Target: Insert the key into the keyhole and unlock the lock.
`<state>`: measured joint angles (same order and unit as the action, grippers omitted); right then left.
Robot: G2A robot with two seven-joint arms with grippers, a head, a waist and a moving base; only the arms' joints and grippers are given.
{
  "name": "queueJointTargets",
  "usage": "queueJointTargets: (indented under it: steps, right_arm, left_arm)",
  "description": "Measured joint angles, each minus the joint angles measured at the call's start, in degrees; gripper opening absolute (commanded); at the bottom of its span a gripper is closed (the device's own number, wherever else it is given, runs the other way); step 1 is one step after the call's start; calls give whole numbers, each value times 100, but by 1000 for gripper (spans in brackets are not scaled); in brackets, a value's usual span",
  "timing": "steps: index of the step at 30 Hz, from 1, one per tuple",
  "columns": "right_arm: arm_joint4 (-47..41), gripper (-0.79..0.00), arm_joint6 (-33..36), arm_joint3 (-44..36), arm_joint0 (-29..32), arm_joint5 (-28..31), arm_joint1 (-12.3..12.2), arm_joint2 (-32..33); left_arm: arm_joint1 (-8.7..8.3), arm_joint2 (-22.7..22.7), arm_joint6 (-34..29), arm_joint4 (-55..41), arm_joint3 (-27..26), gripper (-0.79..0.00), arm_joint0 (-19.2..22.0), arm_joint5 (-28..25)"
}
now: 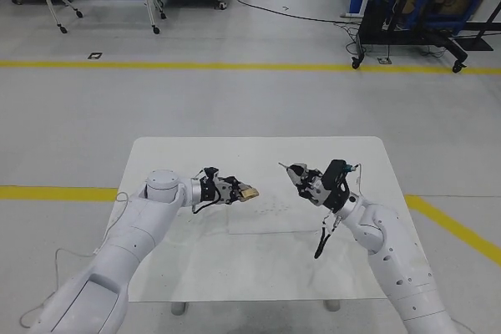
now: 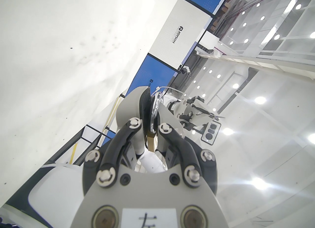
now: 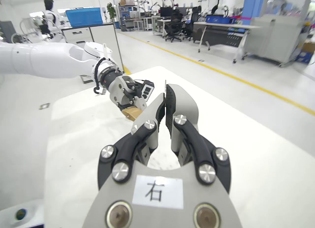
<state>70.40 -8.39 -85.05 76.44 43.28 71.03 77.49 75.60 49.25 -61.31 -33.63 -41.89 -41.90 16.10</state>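
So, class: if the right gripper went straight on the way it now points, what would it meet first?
Likely nothing at once: the right gripper, shut on the key, aims past the lock in the left gripper, over bare table. Depth is unclear.

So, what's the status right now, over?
Left gripper shut on brass padlock. Right gripper shut on key. Key and padlock apart above table, not inserted. Nothing between them.

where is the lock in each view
Top view: lock in the left gripper, near the middle of the table.
Left wrist view: lock clamped between its own jaws.
Right wrist view: lock beyond the right gripper, which pinches the key.
Shared landmark: the white table.
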Motion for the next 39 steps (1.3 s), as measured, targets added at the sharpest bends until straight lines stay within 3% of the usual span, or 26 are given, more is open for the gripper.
queueJointTargets:
  steps: [7, 13, 16, 22, 26, 33, 39]
  right_arm:
    - [-76, -785, 116, 41, -18, 22, 1, -4]
    - [361, -785, 180, 332, -273, 410, -9, -311]
    - [1271, -785, 119, 346, -543, 527, -60, -476]
    - [4421, -785, -600, -623, -328, -185, -285, -857]
    - [6267, -785, -631, -1051, -129, -653, -407, -1183]
    - [7252, -785, -473, -1413, -44, -696, -481, -1411]
    - [7370, -785, -318, -1576, 11, -801, -485, -1561]
  left_arm:
    - [0, 2, 3, -1, 0, -785, -1, -3]
    - [-11, 192, 571, -260, -227, -785, -233, 134]
    - [-37, 288, 646, -311, -317, -785, -298, 171]
    - [-63, 362, 849, -248, -568, -785, -431, 158]
    - [-57, 330, 912, -210, -668, -785, -487, 349]
    - [-34, 311, 1054, -193, -650, -785, -464, 607]
    - [-20, 290, 1252, -80, -698, -785, -486, 586]
